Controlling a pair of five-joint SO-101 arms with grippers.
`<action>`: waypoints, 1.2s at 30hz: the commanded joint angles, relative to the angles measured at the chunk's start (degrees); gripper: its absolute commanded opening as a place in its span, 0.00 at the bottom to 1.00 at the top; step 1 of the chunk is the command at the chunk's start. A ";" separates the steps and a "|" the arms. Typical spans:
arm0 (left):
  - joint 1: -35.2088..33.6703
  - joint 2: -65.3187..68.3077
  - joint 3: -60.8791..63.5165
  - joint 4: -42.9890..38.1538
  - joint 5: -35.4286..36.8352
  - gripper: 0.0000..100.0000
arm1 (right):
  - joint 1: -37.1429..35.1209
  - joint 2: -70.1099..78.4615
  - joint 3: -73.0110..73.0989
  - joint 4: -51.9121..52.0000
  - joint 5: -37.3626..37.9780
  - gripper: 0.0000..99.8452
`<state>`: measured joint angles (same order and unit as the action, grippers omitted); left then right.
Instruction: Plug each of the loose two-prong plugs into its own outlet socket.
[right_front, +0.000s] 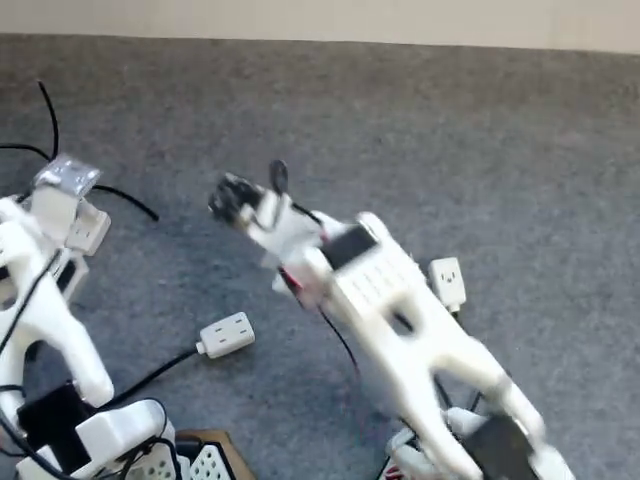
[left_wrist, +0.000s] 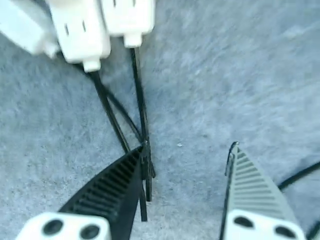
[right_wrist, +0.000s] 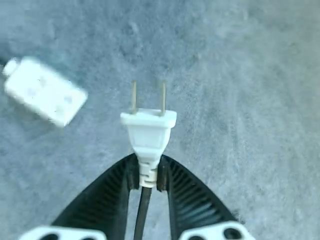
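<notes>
Plug (right_wrist: 148, 131), white, two straight prongs (right_wrist: 133, 96) (parallel), in right end effector (right_wrist: 147, 167)

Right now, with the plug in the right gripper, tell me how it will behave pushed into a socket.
The plug looks like rigid plastic, likely light. The fingers pinch its ribbed neck, not the body, so it may pivot or slide back. Its thin prongs could bend if misaligned.

High view: fixed overhead, looking down across the grey tabletop (right_front: 480, 150).
Left wrist: close behind left tool (left_wrist: 187, 150), facing down at tabletop.
Right wrist: close behind right tool (right_wrist: 147, 165) and plug (right_wrist: 148, 125), same tabletop.
</notes>
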<state>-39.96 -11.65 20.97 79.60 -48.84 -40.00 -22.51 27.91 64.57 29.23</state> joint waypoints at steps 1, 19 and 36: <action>6.20 -2.15 -7.34 6.51 4.04 0.26 | 0.75 -20.79 13.58 -3.21 -2.64 0.01; 32.84 -25.19 0.04 -1.32 30.95 0.31 | 0.75 -37.23 43.38 -17.10 -11.16 0.01; 44.00 -63.60 46.99 -26.55 44.22 0.40 | -6.55 -32.75 43.30 -18.51 -17.05 0.01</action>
<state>2.59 -69.58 66.33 54.20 -5.32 -45.71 -55.38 71.69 47.08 13.05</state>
